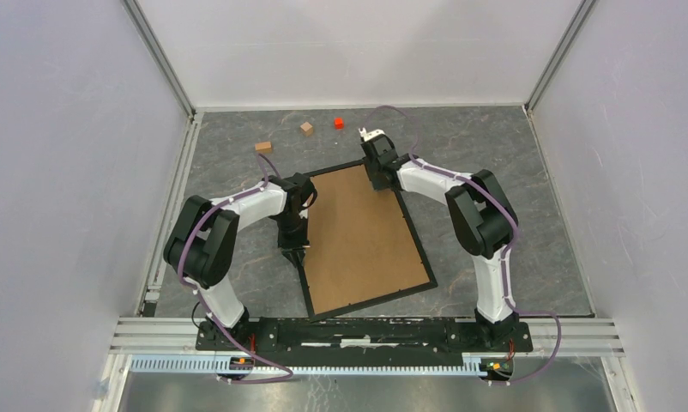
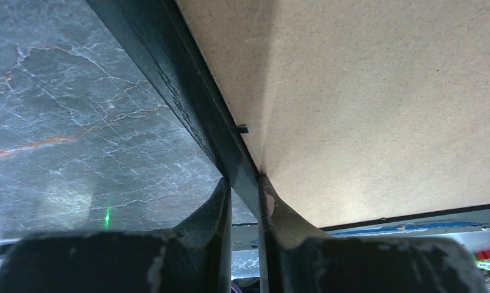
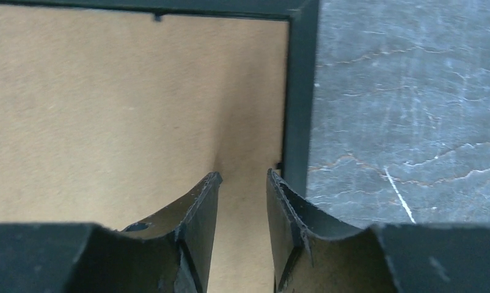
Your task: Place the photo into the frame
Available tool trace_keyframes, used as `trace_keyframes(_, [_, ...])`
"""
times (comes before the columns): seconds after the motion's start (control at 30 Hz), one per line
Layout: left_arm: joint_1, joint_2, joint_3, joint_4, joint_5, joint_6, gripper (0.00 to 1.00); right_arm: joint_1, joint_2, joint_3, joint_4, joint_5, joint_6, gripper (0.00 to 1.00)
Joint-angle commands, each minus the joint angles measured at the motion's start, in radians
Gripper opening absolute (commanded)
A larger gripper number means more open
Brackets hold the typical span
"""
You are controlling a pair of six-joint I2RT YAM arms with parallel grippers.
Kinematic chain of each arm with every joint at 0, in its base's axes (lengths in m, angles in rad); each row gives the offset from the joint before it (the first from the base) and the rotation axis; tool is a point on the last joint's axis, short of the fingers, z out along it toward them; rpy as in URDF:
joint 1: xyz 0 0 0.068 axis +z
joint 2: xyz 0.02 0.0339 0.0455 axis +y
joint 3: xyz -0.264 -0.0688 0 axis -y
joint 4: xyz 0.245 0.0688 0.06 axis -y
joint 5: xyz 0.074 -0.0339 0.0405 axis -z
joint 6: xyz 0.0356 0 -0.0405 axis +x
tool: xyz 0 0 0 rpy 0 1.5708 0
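Frame look: large black thin-edged rectangular picture frame [image 1: 416, 236], lying flat w/ back side up; narrow matt rail, square corners.
Frame spot: mid table, between the two arms, turned at a slant to the table edges.
Backing: brown fibreboard backing sheet [image 1: 362, 236] fills the frame; dull, finely speckled, flat, no print.
Tabs: small black retaining tab [image 2: 241, 129] juts from the rail over the board. A second tab [image 3: 159, 15] shows at the far rail in the rt wrist view.
Table: grey marbled table top [image 1: 512, 215], smooth, pale and rust-coloured veins, light scratches.
L tool: left gripper [image 1: 294, 254] at the frame's left long rail. Its fingers [image 2: 218, 207] pinch that rail, one on the table side, one on the board side. Black plastic, worn and chipped pale at the tips.
R tool: right gripper [image 1: 379, 178] at the far right corner. Its fingers [image 3: 206, 204] are spread w/ nothing between them, over the board just beside the rail.
Extras: two small tan wooden cubes [image 1: 263, 147] and a small red cube [image 1: 338, 123] at the far side, apart from the frame.
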Motion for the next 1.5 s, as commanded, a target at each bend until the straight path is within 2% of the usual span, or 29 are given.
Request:
trace_keyframes(0.0, [-0.028,0.037,-0.042,0.291,-0.006,0.001,0.02,0.02,0.065,0.022,-0.316,-0.128,-0.031,0.46])
trace_keyframes(0.13, [-0.027,0.017,-0.058,0.311,0.006,-0.017,0.02,0.001,-0.083,0.123,-0.372,-0.144,-0.059,0.55])
trace_keyframes(0.2, [-0.026,0.02,-0.055,0.331,0.012,-0.031,0.02,-0.001,-0.176,0.12,-0.381,-0.149,-0.069,0.6])
trace_keyframes(0.37, [-0.026,0.033,-0.054,0.361,0.054,-0.045,0.02,-0.018,-0.418,-0.11,-0.328,-0.204,-0.085,0.66])
trace_keyframes(0.5, [-0.024,0.021,-0.077,0.364,0.04,-0.041,0.02,-0.097,-0.511,-0.276,-0.234,-0.314,-0.074,0.65])
trace_keyframes(0.57, [-0.024,0.03,-0.082,0.364,0.038,-0.038,0.02,-0.175,-0.495,-0.309,-0.164,-0.446,-0.059,0.61])
trace_keyframes(0.63, [-0.024,0.04,-0.08,0.358,0.038,-0.032,0.02,-0.241,-0.42,-0.274,-0.135,-0.555,-0.046,0.54])
trace_keyframes(0.77, [-0.025,0.041,-0.071,0.325,-0.024,-0.019,0.02,-0.32,-0.249,-0.116,-0.144,-0.605,-0.046,0.46])
trace_keyframes(0.9, [-0.023,0.036,-0.07,0.3,-0.078,-0.009,0.02,-0.392,-0.162,-0.072,-0.113,-0.646,-0.019,0.41])
trace_keyframes(1.2, [-0.025,0.083,-0.053,0.312,-0.048,0.001,0.02,-0.409,-0.047,-0.045,-0.03,-0.704,-0.003,0.35])
trace_keyframes(1.47, [-0.024,0.093,-0.058,0.322,-0.038,-0.001,0.02,-0.408,-0.039,-0.079,-0.023,-0.697,-0.006,0.3])
